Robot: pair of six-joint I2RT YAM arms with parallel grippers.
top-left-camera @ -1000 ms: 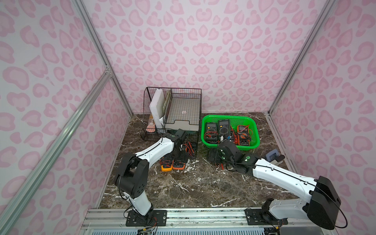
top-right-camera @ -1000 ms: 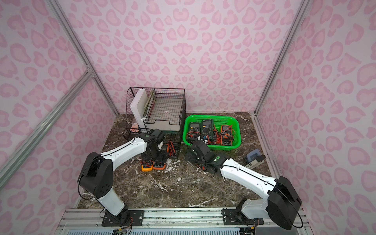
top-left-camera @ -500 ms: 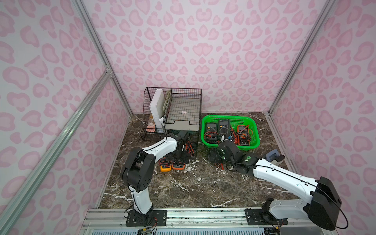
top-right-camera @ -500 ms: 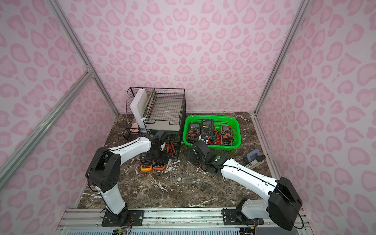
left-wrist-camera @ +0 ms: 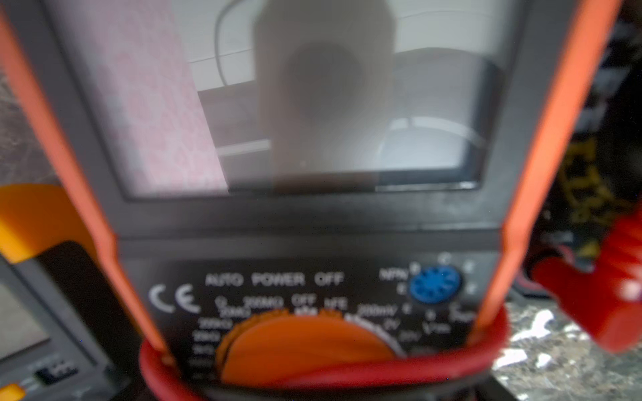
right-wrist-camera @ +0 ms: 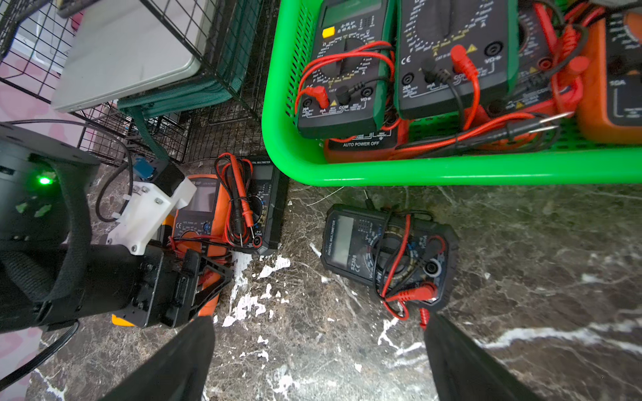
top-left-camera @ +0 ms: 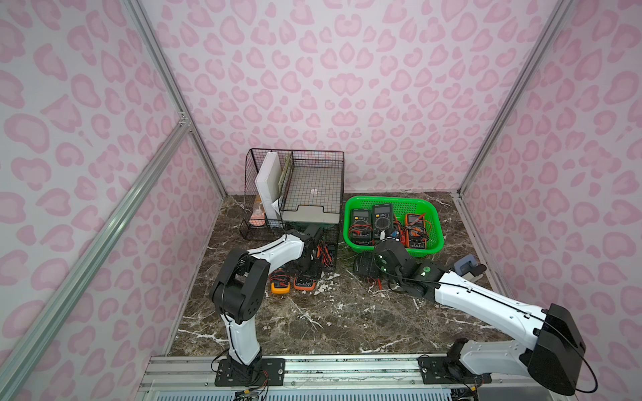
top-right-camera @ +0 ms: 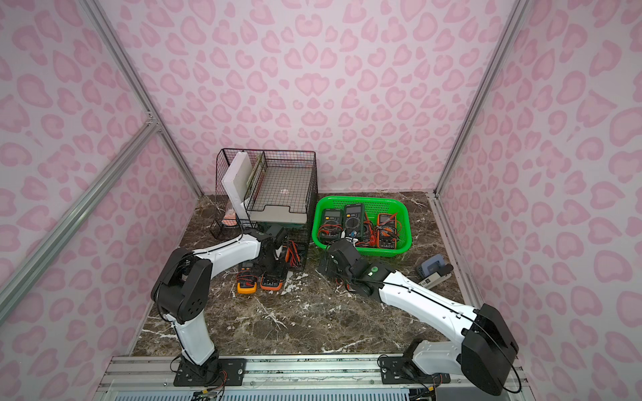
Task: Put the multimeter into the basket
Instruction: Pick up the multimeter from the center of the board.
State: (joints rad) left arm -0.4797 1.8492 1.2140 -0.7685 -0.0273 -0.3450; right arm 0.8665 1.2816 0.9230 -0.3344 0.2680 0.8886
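The marble counter [top-left-camera: 347, 323] carries a black wire organizer [top-left-camera: 312, 173] and, just beside it, the green basket [right-wrist-camera: 451, 172], which holds several multimeters [top-left-camera: 382, 217]. The left jaws are down at an orange multimeter [top-left-camera: 305, 282] lying on the counter in front of the organizer; whether they grip it I cannot tell. The right jaws gape wide and empty above a black multimeter [right-wrist-camera: 385, 257] on the counter, just outside the basket.

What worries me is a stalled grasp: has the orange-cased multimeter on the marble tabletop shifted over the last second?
No. The orange-cased multimeter still lies beside the yellow-cased multimeter, in front of the black wire-mesh organizer.
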